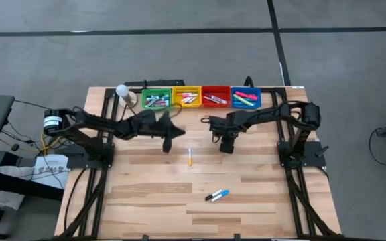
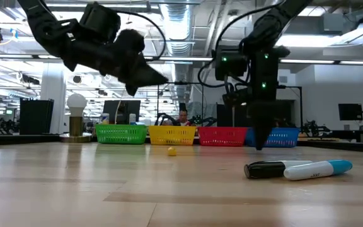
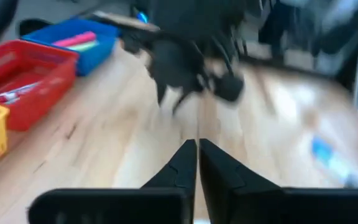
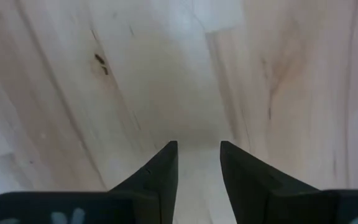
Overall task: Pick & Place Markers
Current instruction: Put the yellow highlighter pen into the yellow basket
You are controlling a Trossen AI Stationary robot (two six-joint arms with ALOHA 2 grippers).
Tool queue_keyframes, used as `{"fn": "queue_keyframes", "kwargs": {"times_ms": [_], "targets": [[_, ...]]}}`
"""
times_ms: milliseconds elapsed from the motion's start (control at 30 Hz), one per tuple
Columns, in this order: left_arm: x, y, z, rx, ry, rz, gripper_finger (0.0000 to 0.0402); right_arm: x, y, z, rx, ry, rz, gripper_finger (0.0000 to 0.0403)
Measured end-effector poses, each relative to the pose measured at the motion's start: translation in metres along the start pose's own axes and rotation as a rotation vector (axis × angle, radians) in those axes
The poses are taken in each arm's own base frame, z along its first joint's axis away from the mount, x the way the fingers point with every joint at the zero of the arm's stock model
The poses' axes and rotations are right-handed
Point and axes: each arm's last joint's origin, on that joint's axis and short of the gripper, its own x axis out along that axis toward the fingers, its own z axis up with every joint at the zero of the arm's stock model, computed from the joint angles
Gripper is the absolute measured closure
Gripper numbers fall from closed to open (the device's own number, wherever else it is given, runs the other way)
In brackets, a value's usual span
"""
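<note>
High view: we count four bins in a row at the table's far edge: green bin, yellow bin, red bin, blue bin, each with markers lying in it. We note a white bulb-shaped object just left of the green bin. We list an orange marker alone at mid-table, and a black marker touching a blue-and-white marker nearer the front edge. The left gripper hangs left of the orange marker, the right gripper right of it; both are apart from it

Low view: we see the left gripper raised well above the wood, and the right gripper pointing straight down, its tip at or just above the surface. The black marker and blue-and-white marker lie in front; the orange marker shows end-on

Left wrist view: we record the left fingers pressed together, gripping nothing; beyond them are the red bin, the blue bin and the other arm, blurred

Right wrist view: we record the right fingers standing partly apart over bare wood, nothing between them
</note>
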Motion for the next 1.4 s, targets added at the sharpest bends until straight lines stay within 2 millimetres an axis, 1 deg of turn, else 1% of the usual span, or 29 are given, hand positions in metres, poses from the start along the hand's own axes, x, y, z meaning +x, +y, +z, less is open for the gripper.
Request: {"fn": "queue_keyframes", "kwargs": {"times_ms": [100, 200, 300, 400, 500, 600, 700, 767, 900, 967, 1067, 1133, 1200, 1233, 1333, 1400], "targets": [[0.001, -0.01, -0.009, 0.171, 0.087, -0.037, 0.0366, 0.004, 0.003, -0.003, 0.011, -0.004, 0.002, 0.0294], [0.002, -0.019, -0.013, 0.231, 0.117, -0.034, 0.0337, 0.006, 0.008, -0.006, 0.046, -0.011, 0.001, 0.0294], [0.005, -0.024, -0.01, 0.294, 0.122, -0.008, 0.0308, 0.008, 0.015, -0.008, 0.073, -0.012, -0.006, 0.0295], [0.008, -0.028, -0.003, 0.375, 0.121, 0.019, 0.0282, 0.007, 0.025, -0.008, 0.083, -0.024, -0.018, 0.0295], [0.01, -0.028, 0.004, 0.392, 0.115, 0.071, 0.0261, 0.007, 0.033, -0.009, 0.099, -0.034, -0.037, 0.0295], [0.012, -0.027, 0.01, 0.33, 0.103, 0.128, 0.0248, 0.006, 0.038, -0.009, 0.154, -0.045, -0.071, 0.0295], [0.013, -0.027, 0.014, 0.177, 0.082, 0.186, 0.0245, 0.006, 0.042, -0.01, 0.238, -0.057, -0.107, 0.0295], [0.013, -0.03, 0.016, 0.048, 0.055, 0.242, 0.0247, 0.006, 0.043, -0.011, 0.291, -0.064, -0.125, 0.0295], [0.016, -0.05, 0.025, -0.231, -0.043, 0.31, 0.0248, 0.006, 0.05, -0.012, 0.342, -0.075, -0.135, 0.0295], [0.016, -0.062, 0.03, -0.307, -0.081, 0.318, 0.0248, 0.005, 0.055, -0.013, 0.332, -0.081, -0.137, 0.0295], [0.017, -0.078, 0.034, -0.34, -0.066, 0.338, 0.0248, 0.004, 0.064, -0.014, 0.304, -0.087, -0.136, 0.0295], [0.019, -0.085, 0.034, -0.352, 0.006, 0.36, 0.0248, 0.004, 0.069, -0.016, 0.284, -0.091, -0.148, 0.0295], [0.027, -0.092, 0.031, -0.364, 0.086, 0.384, 0.0248, 0.003, 0.074, -0.018, 0.263, -0.091, -0.158, 0.0294], [0.032, -0.095, 0.028, -0.363, 0.126, 0.398, 0.0248, 0.003, 0.076, -0.018, 0.255, -0.091, -0.159, 0.0294], [0.055, -0.107, 0.023, -0.352, 0.19, 0.407, 0.0248, 0.002, 0.082, -0.02, 0.233, -0.092, -0.159, 0.0294], [0.07, -0.113, 0.015, -0.331, 0.252, 0.424, 0.0248, 0.001, 0.086, -0.022, 0.216, -0.09, -0.164, 0.0294]]}}
